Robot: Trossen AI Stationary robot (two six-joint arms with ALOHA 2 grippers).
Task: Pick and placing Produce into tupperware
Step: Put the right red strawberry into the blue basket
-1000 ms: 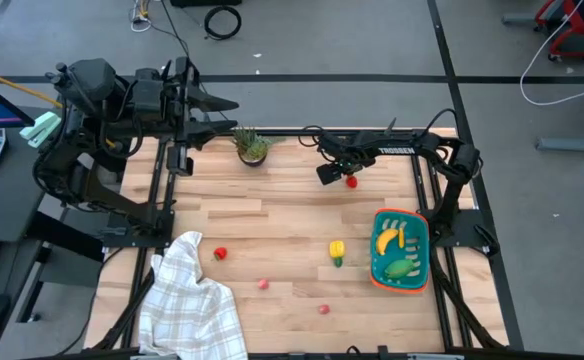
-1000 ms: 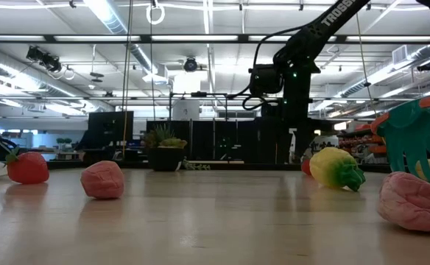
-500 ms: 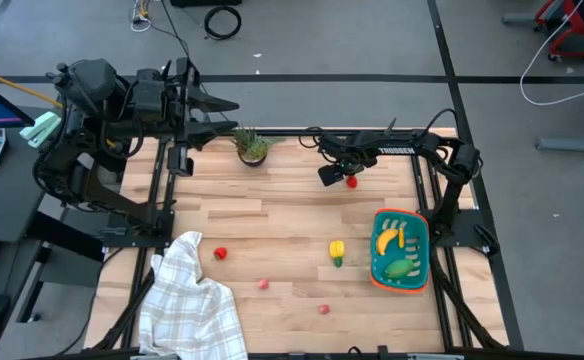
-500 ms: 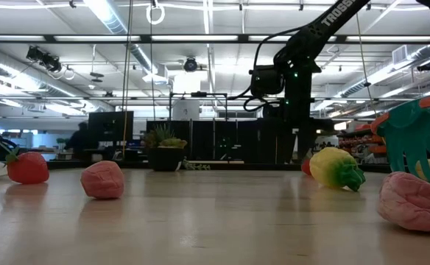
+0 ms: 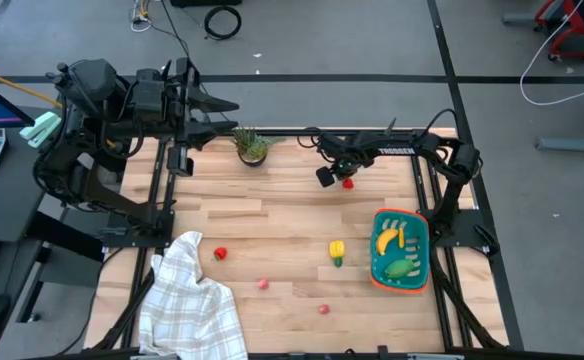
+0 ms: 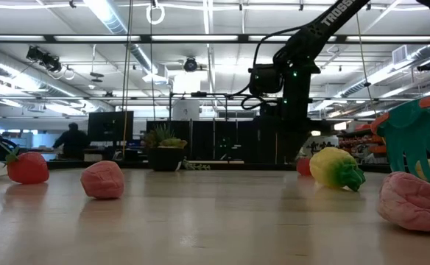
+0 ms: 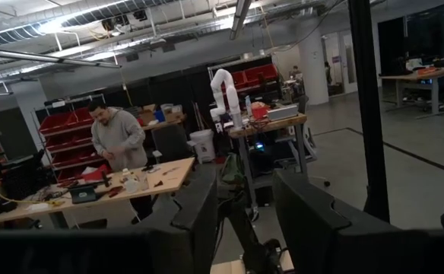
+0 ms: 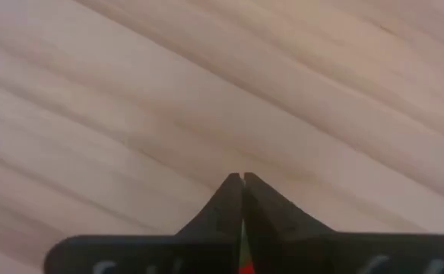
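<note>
From above, at four o'clock on the table [image 5: 292, 215], the tub [image 5: 401, 250] stands, teal with an orange rim. Inside it lie a yellow banana [image 5: 387, 239] toward twelve and a green oblong vegetable [image 5: 399, 268] toward six. A yellow pepper [image 5: 337, 252] with a green stem lies just beside the tub at its nine o'clock. Three red fruits [image 5: 220, 254] lie loose from nearly nine to six o'clock, well apart. A checked cloth [image 5: 192, 300] is bunched at eight, a potted plant [image 5: 252, 147] stands at eleven. The right gripper [image 5: 336, 176] sits at one o'clock, touching a fourth red fruit [image 5: 348, 182]. The left gripper [image 5: 222, 115] waits beyond the table edge at eleven.

Level with the tabletop, the tub's slatted wall shows at three o'clock, the pepper with its stem beside it, and a dull pink, wrinkled fruit in front. Two more red fruits lie at nine. The right arm comes down behind the pepper, a bit of red beside it.

Left wrist: its fingers [image 7: 313, 221] stand apart on nothing; a person works at a bench in the room.

Right wrist: the fingers [image 8: 222, 205] meet at the tips, with a sliver of red and green pinched between them, over bare wood.
</note>
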